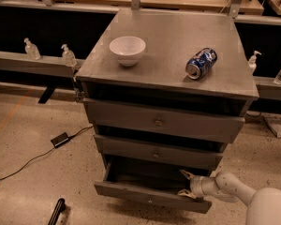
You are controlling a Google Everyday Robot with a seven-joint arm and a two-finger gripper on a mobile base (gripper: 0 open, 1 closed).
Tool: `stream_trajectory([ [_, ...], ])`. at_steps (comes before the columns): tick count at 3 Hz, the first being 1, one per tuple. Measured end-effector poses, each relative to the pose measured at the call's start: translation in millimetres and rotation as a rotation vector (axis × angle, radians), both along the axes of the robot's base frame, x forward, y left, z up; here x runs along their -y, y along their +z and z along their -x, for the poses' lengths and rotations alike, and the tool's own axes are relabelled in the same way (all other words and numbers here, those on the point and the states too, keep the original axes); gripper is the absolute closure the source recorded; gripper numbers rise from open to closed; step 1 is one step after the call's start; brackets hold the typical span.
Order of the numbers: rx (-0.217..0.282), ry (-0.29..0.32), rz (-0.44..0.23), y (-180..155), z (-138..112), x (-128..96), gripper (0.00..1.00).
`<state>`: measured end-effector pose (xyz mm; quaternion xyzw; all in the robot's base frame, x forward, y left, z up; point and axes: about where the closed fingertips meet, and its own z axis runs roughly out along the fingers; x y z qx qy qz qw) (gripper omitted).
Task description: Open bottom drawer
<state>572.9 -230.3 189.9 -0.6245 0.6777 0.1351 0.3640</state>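
— What is the cabinet like?
— A boxy grey wooden cabinet (168,32) with a flat matte top and three drawers. Each front is a plain board with one small round knob.
— Where is the lowest one?
— The flat grey bottom drawer (145,194) stands pulled partway out under the middle drawer (154,153), with its dark box interior showing.
— And the claw?
— The pale two-finger claw (183,183) sits at that drawer's right end, just behind the front board. Its fingers are spread apart.
— What is on top?
— One round glossy white bowl (127,49), upright, and one dented blue metal can (201,63) lying on its side. They are well apart.
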Motion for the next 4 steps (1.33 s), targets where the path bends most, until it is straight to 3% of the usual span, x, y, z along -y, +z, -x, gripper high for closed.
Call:
stream_trajectory([
  [3,0.003,0.003,-0.014,3,-1,-1,0.85],
  [4,-0.007,0.009,-0.012,-4,-3,-3,1.00],
])
